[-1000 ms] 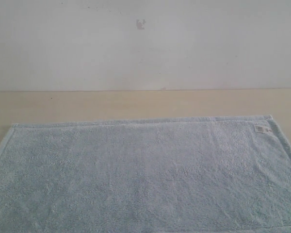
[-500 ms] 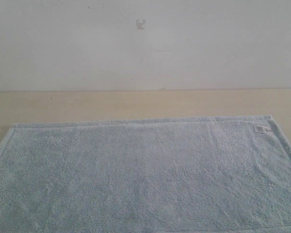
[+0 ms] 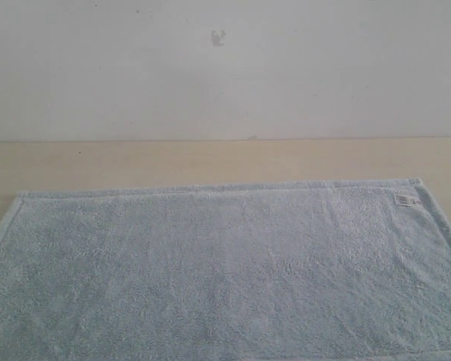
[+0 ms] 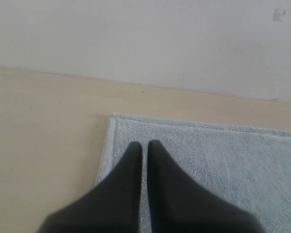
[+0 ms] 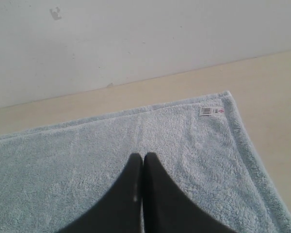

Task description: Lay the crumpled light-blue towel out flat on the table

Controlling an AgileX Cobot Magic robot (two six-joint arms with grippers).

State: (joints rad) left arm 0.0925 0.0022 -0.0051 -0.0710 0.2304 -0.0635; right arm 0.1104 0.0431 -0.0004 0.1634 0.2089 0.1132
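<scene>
The light-blue towel (image 3: 225, 271) lies spread out flat on the beige table (image 3: 210, 162), its far hem straight and its white tag (image 3: 406, 200) near the far right corner. Neither gripper shows in the exterior view. In the left wrist view my left gripper (image 4: 144, 144) is shut with nothing in it, above the towel (image 4: 223, 160) near its far left corner. In the right wrist view my right gripper (image 5: 143, 156) is shut and empty over the towel (image 5: 87, 155), short of the tag (image 5: 211, 111).
A pale wall (image 3: 225, 68) with a small dark mark (image 3: 218, 37) rises behind the table's far edge. Bare tabletop runs beyond the towel's far hem and beside its left side (image 4: 43, 141) and right side (image 5: 276, 97).
</scene>
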